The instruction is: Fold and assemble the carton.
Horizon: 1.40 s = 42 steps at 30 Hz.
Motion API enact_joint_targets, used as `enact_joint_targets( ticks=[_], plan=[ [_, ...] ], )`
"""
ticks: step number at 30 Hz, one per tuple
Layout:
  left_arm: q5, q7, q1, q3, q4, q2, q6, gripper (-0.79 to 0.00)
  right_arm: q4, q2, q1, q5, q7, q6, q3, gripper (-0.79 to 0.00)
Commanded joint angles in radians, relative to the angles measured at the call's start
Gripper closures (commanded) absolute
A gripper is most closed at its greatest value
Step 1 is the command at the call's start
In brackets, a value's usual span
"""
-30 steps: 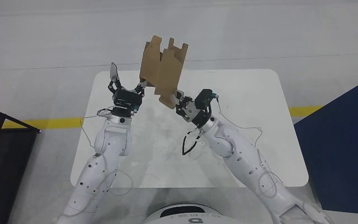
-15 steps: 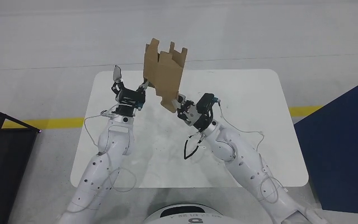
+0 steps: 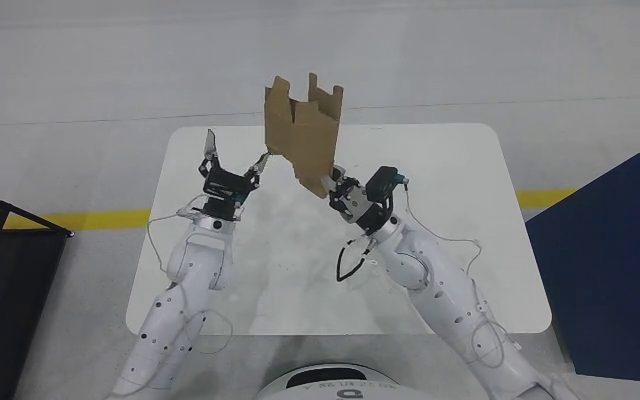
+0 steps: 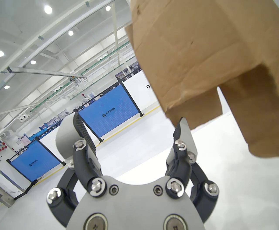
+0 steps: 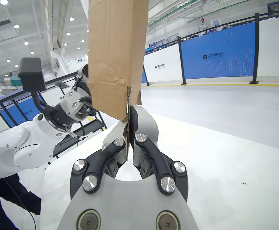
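Brown carton (image 3: 303, 128) held upright above the bench (image 3: 450, 180), lower edge clamped in the right tool (image 5: 129, 118); left tool (image 4: 126, 126) spread wide beside it.

I work over a white table (image 3: 450, 200) with rounded corners, set on a pale grey floor (image 3: 320, 60). A yellow line (image 3: 90, 218) runs across that floor and passes under the table. A black frame (image 3: 25, 260) stands to my left and a dark blue panel (image 3: 600, 270) to my right. Farther off are blue barrier panels (image 4: 109, 117) on black posts, white ones beside them, and round ceiling lights (image 4: 48, 9). A few dark specks (image 5: 244, 183) mark the tabletop.
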Motion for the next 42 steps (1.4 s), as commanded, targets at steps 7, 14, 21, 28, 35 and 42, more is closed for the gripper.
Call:
enact_joint_targets(
  ticks=[7, 14, 21, 28, 35, 42],
  plan=[
    [0.114, 0.092, 0.1, -0.014, -0.082, 0.009, 0.024, -0.785, 0.027, -0.001, 0.007, 0.026, 0.021, -0.014, 0.011, 0.0],
    [0.215, 0.148, 0.119, 0.041, -0.139, 0.008, 0.034, -0.785, 0.06, -0.009, 0.032, 0.045, 0.024, -0.019, -0.001, 0.0],
    [0.404, 0.172, 0.069, 0.113, -0.125, 0.0, 0.147, -0.785, 0.056, -0.01, 0.027, 0.043, 0.02, -0.02, 0.004, 0.0],
    [0.575, 0.108, -0.021, 0.165, -0.03, -0.017, 0.289, -0.785, 0.04, -0.009, 0.009, 0.037, 0.016, -0.018, 0.017, 0.0],
    [0.629, 0.101, -0.032, 0.173, -0.013, -0.016, 0.219, -0.785, 0.03, -0.008, -0.001, 0.037, 0.019, -0.016, 0.027, 0.0],
    [0.665, 0.134, -0.001, 0.15, -0.022, -0.005, 0.164, -0.785, 0.03, -0.01, -0.002, 0.04, 0.02, -0.016, 0.029, 0.0]
  ],
)
